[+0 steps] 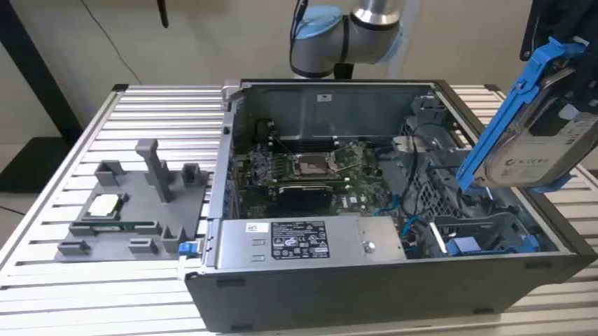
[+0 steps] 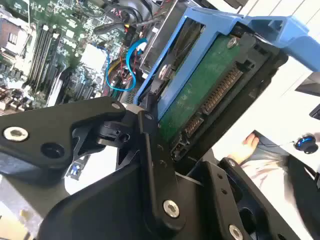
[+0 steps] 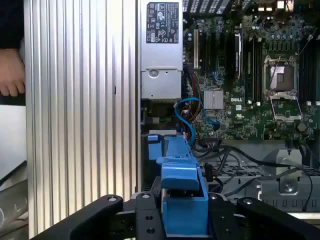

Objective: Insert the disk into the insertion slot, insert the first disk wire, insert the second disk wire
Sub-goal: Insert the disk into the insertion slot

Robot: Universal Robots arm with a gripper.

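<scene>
Exterior view: tool [image 1: 565, 84] tight on white-labelled disk [image 1: 537, 150], above the insertion slot [image 1: 491, 227].

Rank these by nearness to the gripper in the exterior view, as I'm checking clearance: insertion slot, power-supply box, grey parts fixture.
1. insertion slot, below the gripper holding the disk, exterior view's right.
2. power-supply box, case's near wall.
3. grey parts fixture, outside the case, exterior view's left.

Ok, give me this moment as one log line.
end effector: shut on disk; disk: tilted, above case; insertion slot: no disk yet
</scene>
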